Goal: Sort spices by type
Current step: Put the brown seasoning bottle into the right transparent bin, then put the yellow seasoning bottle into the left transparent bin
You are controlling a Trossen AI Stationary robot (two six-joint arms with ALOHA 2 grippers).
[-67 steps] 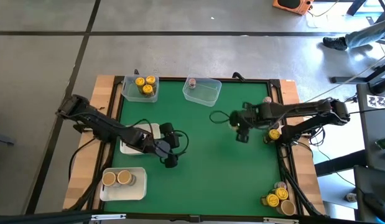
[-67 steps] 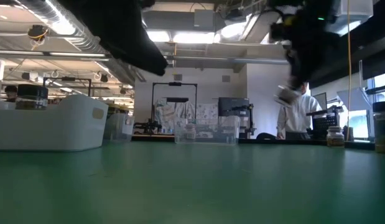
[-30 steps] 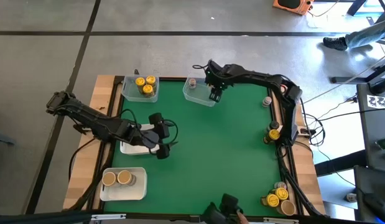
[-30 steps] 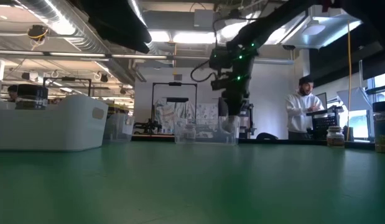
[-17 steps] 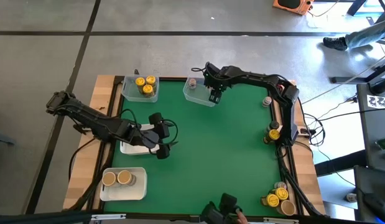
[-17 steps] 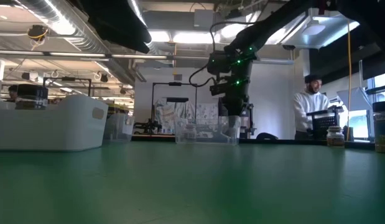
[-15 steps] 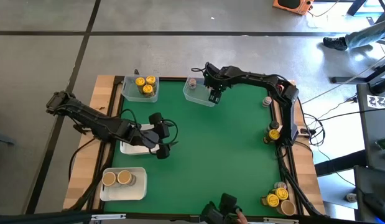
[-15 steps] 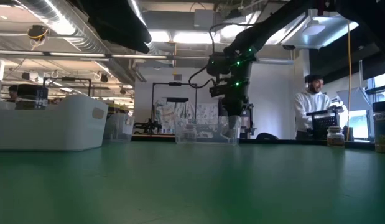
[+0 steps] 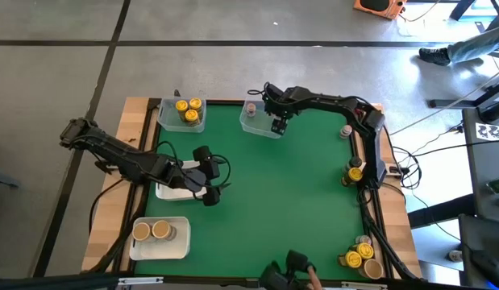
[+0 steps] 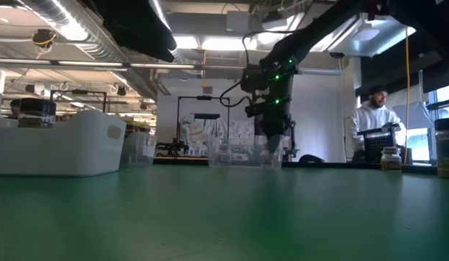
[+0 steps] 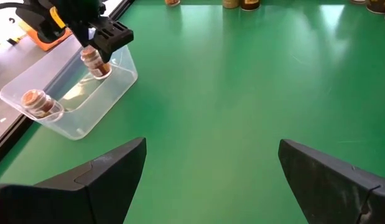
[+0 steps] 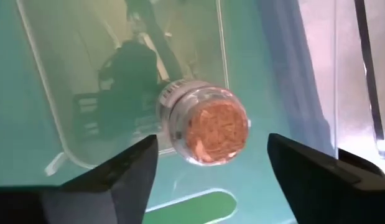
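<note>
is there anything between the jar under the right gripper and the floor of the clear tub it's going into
Nothing visible blocks it. The jar sits between the right gripper's spread fingers, already inside the clear tub. The tub's only other jar lies at its far end, apart from this one.

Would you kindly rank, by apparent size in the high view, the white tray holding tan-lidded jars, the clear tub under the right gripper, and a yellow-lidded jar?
1. White tray, largest.
2. Clear tub under the right gripper, somewhat smaller.
3. Yellow-lidded jar, by far the smallest.
</note>
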